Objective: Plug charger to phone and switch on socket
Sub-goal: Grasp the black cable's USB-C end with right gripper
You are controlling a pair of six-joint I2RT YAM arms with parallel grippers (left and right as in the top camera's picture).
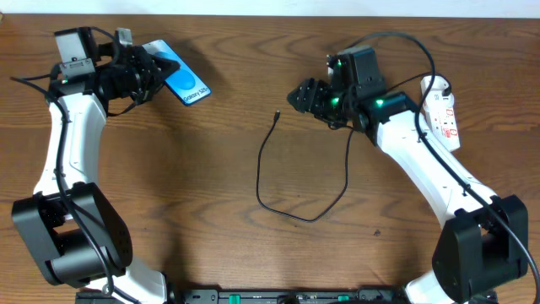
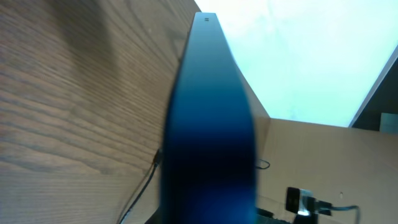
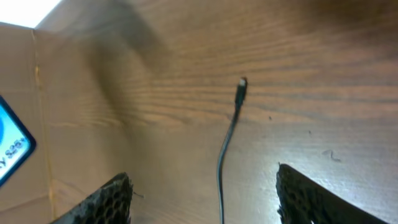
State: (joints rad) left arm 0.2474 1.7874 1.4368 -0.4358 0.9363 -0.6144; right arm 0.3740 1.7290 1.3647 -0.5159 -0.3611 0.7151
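Observation:
The phone [image 1: 186,82] has a bright blue screen and sticks out to the right of my left gripper [image 1: 154,71], which is shut on its left end. In the left wrist view the phone [image 2: 208,124] fills the middle, seen edge-on. The charger cable [image 1: 291,181] lies in a loop on the table, its black plug tip [image 1: 277,115] free between the arms. My right gripper [image 1: 300,95] is open and empty, just right of the tip. In the right wrist view the tip [image 3: 241,89] lies ahead of the open fingers [image 3: 205,186]. The socket [image 1: 443,114] lies at far right.
The wooden table [image 1: 211,169] carries everything. The socket's black cord [image 1: 432,82] curls at its far end beside the right arm. A black cable runs over the right arm. The phone's corner [image 3: 12,146] shows at the left edge of the right wrist view.

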